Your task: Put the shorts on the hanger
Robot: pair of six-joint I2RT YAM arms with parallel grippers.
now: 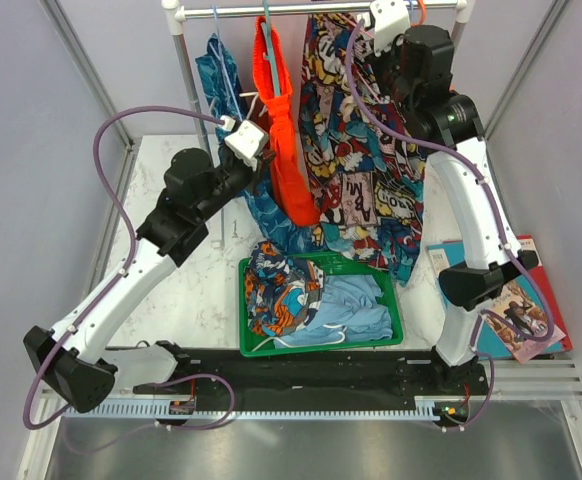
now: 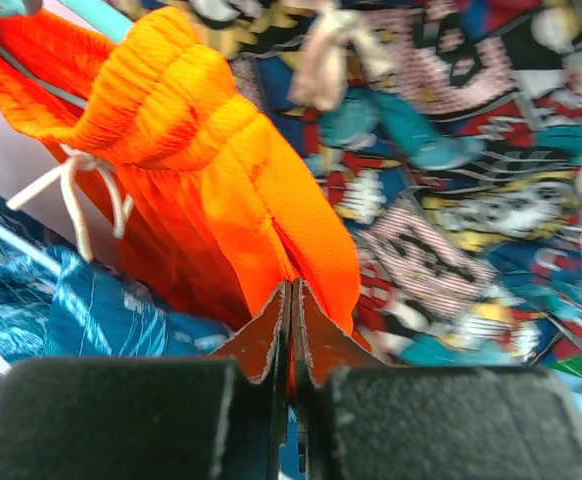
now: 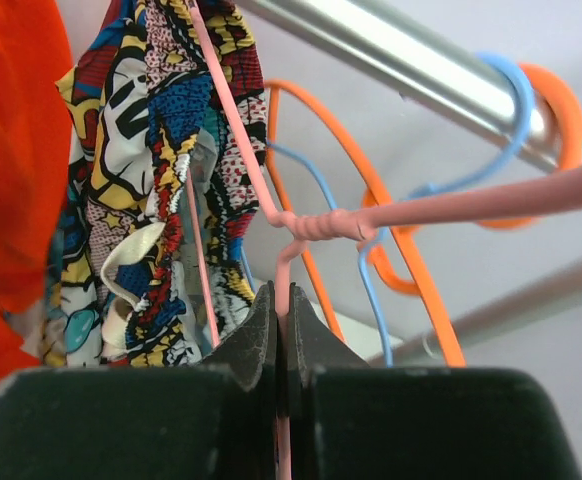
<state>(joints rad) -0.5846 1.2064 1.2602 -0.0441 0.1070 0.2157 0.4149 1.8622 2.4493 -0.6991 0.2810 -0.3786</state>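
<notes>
Right gripper point(image 3: 282, 295): at the top right of the overhead view, up by the rail point(image 1: 301, 10). Jaws clamped on the hanger point(image 3: 321, 225); the pink wire runs down between the fingertips, just below the twisted neck. The hook stretches off to the right of the wrist view, under the rail.

Shorts point(image 1: 356, 150): draped over the hanger's left shoulder, hanging from the rail at upper centre-right of the overhead view. The cloth falls long and bunched, its lower edge just above the green basket point(image 1: 391, 300). White drawstring end visible in the right wrist view, left of the fingers.

Left gripper point(image 2: 291, 300): left of centre in the overhead view, at mid-height of the hanging clothes. Jaws together, tips pressed up to the orange shorts point(image 1: 281, 120). Cannot tell whether a fold is pinched between them.

Orange shorts hang just left of the comic-print pair, touching it. Blue patterned shorts point(image 1: 216, 75) hang further left. Orange and blue hangers sit on the rail behind the pink one. The basket holds loose clothes. A book point(image 1: 516, 305) lies at lower right.
</notes>
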